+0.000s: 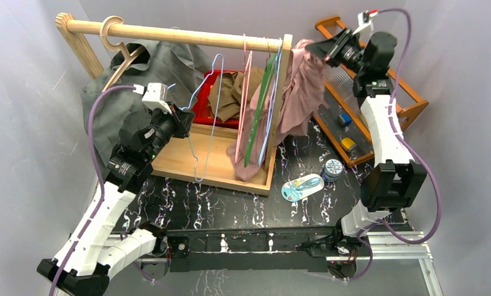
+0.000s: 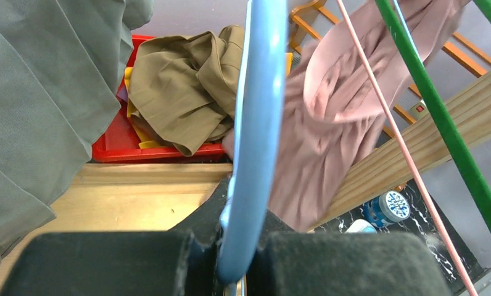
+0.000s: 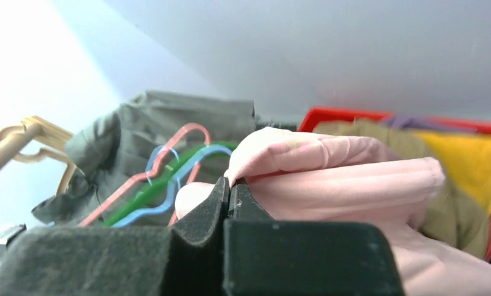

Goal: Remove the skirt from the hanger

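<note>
Well, the soft pink skirt [image 1: 298,92] hangs down past the right end of the round wooden rail [image 1: 169,35], and its bottom part lies in the flat wooden tray [image 1: 221,163] under the rail. The right claw [image 1: 315,48] is pinched shut on the top fold of the skirt, up high by the end of the rail. The left claw [image 2: 235,246] is squeezed on a thin light blue hanger [image 2: 258,123], which stands almost straight up. A pink hanger [image 1: 246,98] and a green hanger [image 1: 263,105] hang on the rail beside the skirt. A grey shirt [image 1: 169,68] hangs at the left. Behind, a red box [image 1: 205,108] holds crumpled tan cloth [image 1: 227,92]. Under it all is the black speckled tabletop [image 1: 231,206].
</note>
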Robot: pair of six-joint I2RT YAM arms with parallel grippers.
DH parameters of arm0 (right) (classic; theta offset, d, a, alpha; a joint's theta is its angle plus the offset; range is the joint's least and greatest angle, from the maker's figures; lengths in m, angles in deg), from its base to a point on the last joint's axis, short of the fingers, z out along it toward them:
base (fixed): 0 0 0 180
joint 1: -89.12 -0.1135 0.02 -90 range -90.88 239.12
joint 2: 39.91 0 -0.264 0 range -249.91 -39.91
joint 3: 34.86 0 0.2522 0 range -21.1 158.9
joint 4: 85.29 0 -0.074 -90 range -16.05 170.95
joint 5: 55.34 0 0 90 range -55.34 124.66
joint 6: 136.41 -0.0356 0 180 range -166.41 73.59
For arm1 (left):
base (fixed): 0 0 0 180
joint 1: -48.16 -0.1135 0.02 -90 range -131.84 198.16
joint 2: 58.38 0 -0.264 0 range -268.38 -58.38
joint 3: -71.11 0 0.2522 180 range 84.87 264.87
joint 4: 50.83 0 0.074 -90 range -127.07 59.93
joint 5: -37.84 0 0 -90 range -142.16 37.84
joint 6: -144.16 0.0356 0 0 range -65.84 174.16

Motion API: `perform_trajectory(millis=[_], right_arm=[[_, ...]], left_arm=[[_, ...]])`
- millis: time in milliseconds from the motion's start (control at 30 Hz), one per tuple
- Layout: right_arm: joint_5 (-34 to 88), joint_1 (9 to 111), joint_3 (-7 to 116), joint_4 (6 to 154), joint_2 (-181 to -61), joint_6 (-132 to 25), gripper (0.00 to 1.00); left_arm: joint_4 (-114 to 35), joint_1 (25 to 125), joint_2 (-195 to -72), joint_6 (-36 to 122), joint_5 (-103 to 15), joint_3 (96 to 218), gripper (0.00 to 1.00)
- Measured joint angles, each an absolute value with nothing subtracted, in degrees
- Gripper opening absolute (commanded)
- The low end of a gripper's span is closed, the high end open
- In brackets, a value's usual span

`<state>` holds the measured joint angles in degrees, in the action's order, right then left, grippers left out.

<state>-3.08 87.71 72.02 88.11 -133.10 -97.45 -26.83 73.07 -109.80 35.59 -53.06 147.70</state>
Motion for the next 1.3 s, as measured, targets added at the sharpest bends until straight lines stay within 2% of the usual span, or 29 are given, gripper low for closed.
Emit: perform_trajectory(millis=[233, 700, 967, 1133, 1300], right_arm=[[2.5, 88.5, 89.7, 77.4, -132.7, -87.5, 0.00], [6.0, 88.5, 96.9, 64.2, -129.6, -77.7, 0.00], [6.4, 88.5, 89.7, 62.7, -124.0, -72.7, 0.00], [4.9, 88.5, 75.6, 63.8, -120.4, -71.9, 0.00], [4.3, 87.8, 63.3, 63.9, -122.4, -72.1, 0.00]], left_arm=[[-25.4, 73.1, -111.5, 36.1, -51.5, 149.2, 0.00], [-25.4, 73.1, -111.6, 36.1, -50.3, 149.5, 0.00], [-25.5, 73.1, -112.5, 35.9, -49.4, 149.8, 0.00], [-25.5, 73.1, -112.5, 35.7, -49.3, 149.8, 0.00], [-25.5, 73.1, -112.6, 35.5, -48.9, 149.8, 0.00]])
